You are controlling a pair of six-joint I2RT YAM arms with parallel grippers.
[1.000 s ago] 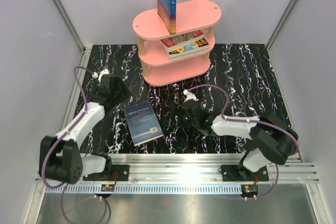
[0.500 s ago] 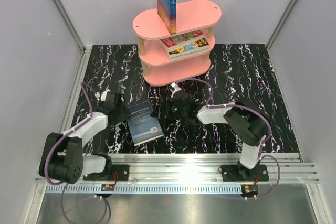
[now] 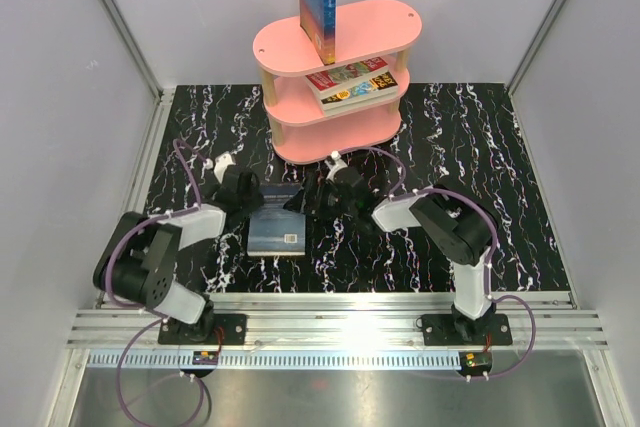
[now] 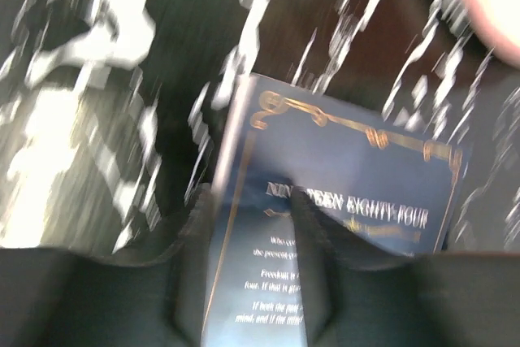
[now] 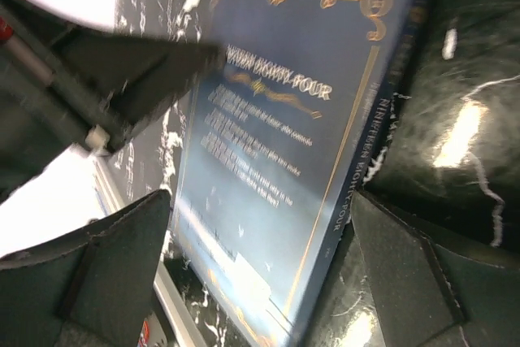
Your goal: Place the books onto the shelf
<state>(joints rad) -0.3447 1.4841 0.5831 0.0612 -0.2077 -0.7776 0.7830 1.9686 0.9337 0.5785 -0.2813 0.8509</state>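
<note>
Both tools moved in on blue book (image 3: 277, 230) — left tool (image 4: 244, 274) astride its edge, grip unclear — right tool (image 5: 260, 266) wide open.

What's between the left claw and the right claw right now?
The dark blue book, lying flat on the table, sits between the left claw and the right claw. The top view shows it best.

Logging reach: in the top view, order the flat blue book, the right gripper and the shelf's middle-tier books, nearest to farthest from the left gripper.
1. The flat blue book, right at the left gripper.
2. The right gripper, across the book.
3. The middle-tier books, up on the shelf.
</note>
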